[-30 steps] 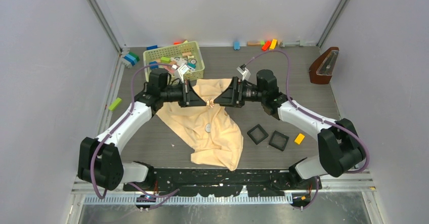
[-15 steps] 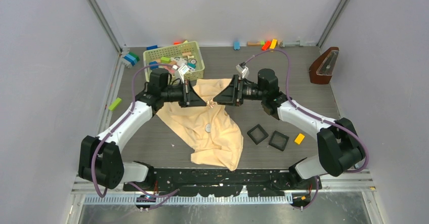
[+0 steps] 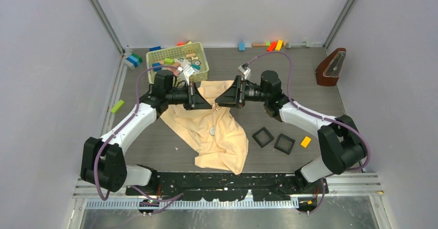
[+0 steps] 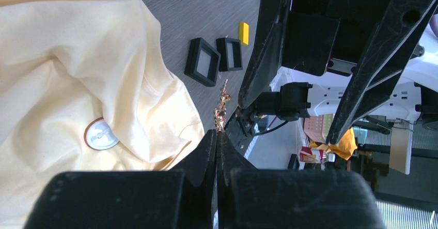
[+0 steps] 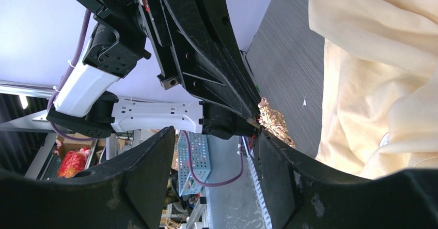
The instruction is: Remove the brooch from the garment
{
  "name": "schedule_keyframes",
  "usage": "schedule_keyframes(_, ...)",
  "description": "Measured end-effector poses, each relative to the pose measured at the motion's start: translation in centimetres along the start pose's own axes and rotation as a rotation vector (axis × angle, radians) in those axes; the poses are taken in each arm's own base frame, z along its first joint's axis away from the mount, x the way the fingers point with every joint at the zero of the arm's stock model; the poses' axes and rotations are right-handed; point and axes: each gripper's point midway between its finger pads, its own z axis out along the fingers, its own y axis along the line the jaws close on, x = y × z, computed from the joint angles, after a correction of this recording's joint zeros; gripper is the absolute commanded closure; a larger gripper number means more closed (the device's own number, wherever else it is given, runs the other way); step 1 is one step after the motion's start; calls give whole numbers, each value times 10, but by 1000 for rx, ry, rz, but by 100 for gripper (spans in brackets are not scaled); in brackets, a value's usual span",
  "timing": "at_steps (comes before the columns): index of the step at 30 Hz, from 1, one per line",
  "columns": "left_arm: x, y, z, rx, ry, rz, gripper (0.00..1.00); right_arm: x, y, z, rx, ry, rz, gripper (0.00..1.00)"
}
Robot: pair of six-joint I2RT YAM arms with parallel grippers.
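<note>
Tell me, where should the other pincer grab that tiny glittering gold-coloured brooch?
Probably by the free end of the tiny glittering gold-coloured metal brooch. The left pincer is shut on one end, so the slim piece sticks out past its tips, towards the open right pincer. Coming straight in from that right side, one finger on either side, looks surest.

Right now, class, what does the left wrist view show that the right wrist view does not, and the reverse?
Only the left wrist view: two black square trays and a yellow block. Only the right wrist view: the left arm's white link. Both: the brooch pinched at the tips of the shut left end effector, the cream garment, and the right end effector, open.
</note>
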Motion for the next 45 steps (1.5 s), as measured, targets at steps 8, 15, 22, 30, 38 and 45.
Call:
schedule_keyframes(8,1,1,3,5,5,-2,100,-1,0,2,-6,-2,8,23)
schedule_keyframes(15,1,1,4,12,2,-13,100,-17,-8,-13,54,-74,-6,25)
schedule_keyframes(22,0,-3,5,47,-10,-24,100,-28,-13,-31,93,-162,-18,44)
schedule_keyframes(30,-6,-12,6,96,-31,-23,100,-16,-27,-26,65,-163,74,42)
schedule_keyframes(38,-8,-16,6,113,-39,-28,100,-6,-17,-12,5,-132,93,56)
schedule_keyframes(45,-10,-18,6,120,-45,-20,100,-8,-17,-8,-13,-134,105,67)
